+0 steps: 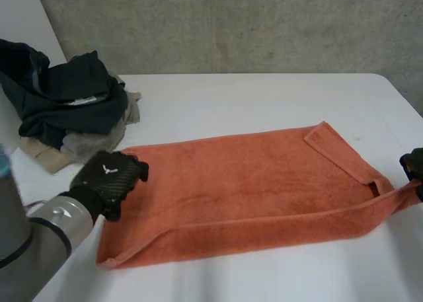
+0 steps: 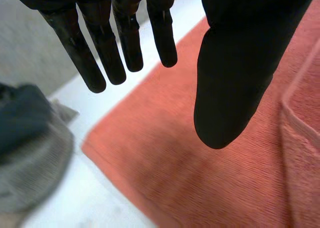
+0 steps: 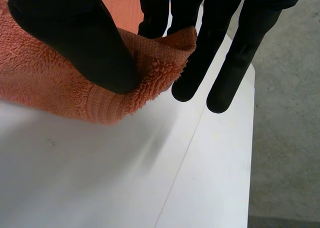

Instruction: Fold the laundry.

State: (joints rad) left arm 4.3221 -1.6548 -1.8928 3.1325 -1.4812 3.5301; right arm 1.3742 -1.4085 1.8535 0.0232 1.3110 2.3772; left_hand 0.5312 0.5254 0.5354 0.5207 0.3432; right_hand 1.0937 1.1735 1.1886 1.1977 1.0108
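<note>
Mostly, the rectangular orange terry towel [image 1: 244,176] is lying spread across the middle of the white table [image 1: 251,97]. Its near long edge is standing up in a low ridge, and its far right corner is turned over. The black right hand [image 3: 85,43] is pinching the towel's near right corner between thumb and fingers, holding it raised by the table's right side. The black left hand [image 1: 109,173] is hovering over the towel's left short edge, fingers straight and apart from the thumb, gripping nothing. A heap of dark and grey clothes [image 1: 66,100] is sitting at the far left, and bare tabletop is showing beyond the towel's far edge.
</note>
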